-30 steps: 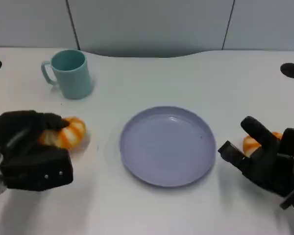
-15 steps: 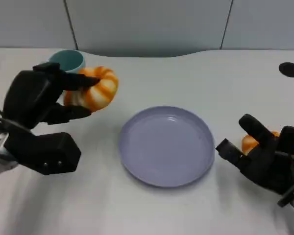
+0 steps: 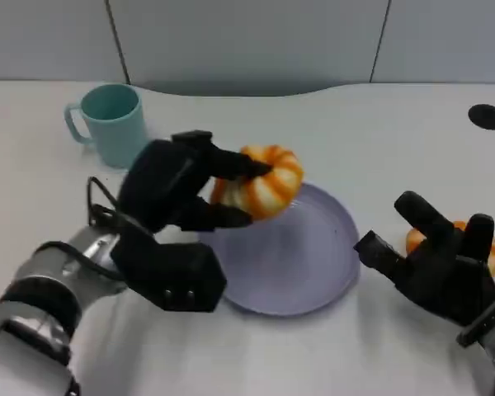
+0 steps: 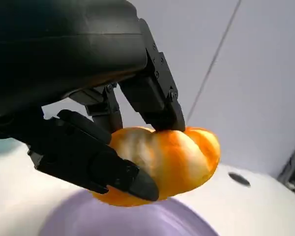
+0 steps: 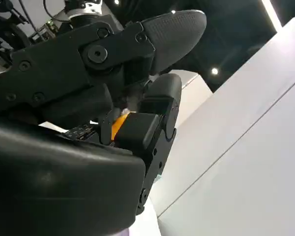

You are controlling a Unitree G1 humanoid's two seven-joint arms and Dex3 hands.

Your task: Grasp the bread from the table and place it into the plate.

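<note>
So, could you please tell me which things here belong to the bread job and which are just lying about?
Part of the job:
- bread, held over the plate by the left robot hand
- plate
- second bread, on the table behind the right robot hand

Lying about:
- mug

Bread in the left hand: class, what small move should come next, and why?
Probably lower it and let go. The left hand holds the bread above the plate's left rim, not resting on it, so a short descent should seat it inside.
</note>
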